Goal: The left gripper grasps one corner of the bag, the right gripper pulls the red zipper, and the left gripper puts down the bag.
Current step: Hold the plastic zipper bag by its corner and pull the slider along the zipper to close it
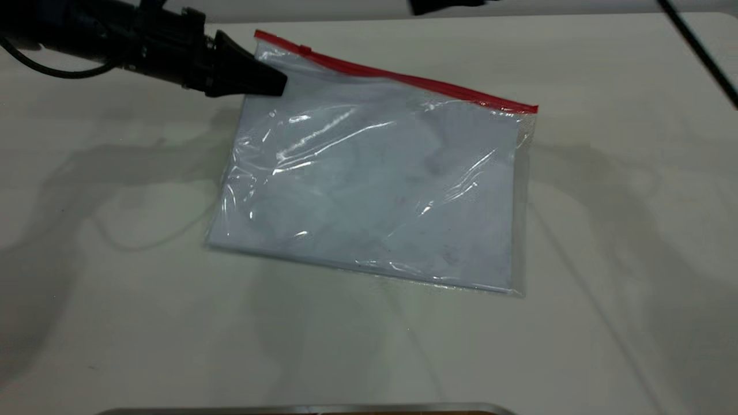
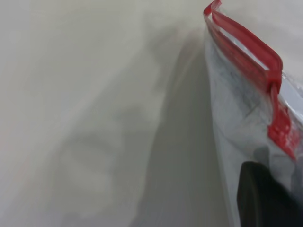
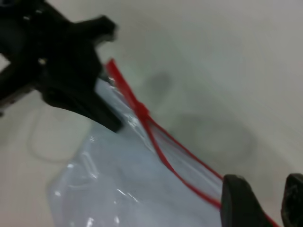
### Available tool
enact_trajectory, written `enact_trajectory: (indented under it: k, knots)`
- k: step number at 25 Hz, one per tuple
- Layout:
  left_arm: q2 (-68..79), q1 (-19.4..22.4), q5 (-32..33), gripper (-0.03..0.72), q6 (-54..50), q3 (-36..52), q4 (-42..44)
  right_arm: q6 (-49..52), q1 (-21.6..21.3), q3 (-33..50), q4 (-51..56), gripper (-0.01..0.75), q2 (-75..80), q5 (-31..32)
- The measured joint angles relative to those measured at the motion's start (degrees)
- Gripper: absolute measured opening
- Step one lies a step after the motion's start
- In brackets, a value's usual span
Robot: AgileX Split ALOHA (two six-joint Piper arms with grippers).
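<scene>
A: The bag (image 1: 375,190) lies on the table (image 1: 115,288), its body flat and the left end of its far edge raised. The left gripper (image 1: 274,85) has its tapered jaws pressed together on the corner of the bag (image 1: 262,46), just below the end of the red zipper (image 1: 403,78). The plastic there is lifted off the surface, and the left wrist view shows the zipper track bowed open near that end.

B: And the slider?

A: A small red tab (image 1: 305,51) sits on the strip near the held corner. The right gripper (image 3: 265,201) shows clearly only in its own wrist view, hanging above the zipper's far stretch and not touching it. Its two fingers (image 3: 239,203) stand spread with a gap between them.

B: So the pull is not yet begun.

A: Judged so. The right gripper needs to travel along the strip to the tab, straddle it, and close on the tab alone, not on the film beneath.

B: Risks?

A: The tab is small and lies close to the left jaws, so the approach is crowded. The left gripper should keep the strip taut and raised, so that the pull runs straight along the track. A sideways tug could drag the whole bag or slip the corner free.
</scene>
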Motion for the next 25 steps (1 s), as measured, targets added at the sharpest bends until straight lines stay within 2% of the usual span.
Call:
enact_trajectory:
  k: [6,12,20,25]
  knots:
    - [-1.97,0.00,0.23,0.053,0.86,0.00,7.32,-2.04,3.01,-8.09,-0.06,0.259,6.70,2.38]
    - [-2.81,0.00,0.33,0.053,0.86,0.00,8.90,-9.35,5.23,-10.51,0.75,0.271,10.40,2.46]
    - [-2.81,0.00,0.33,0.053,0.86,0.00,9.41,-11.79,7.93,-10.62,4.48,0.395,10.80,2.58]
    - [-2.81,0.00,0.23,0.053,0.86,0.00,9.47,-11.83,8.89,-10.62,5.38,0.415,11.69,2.53]
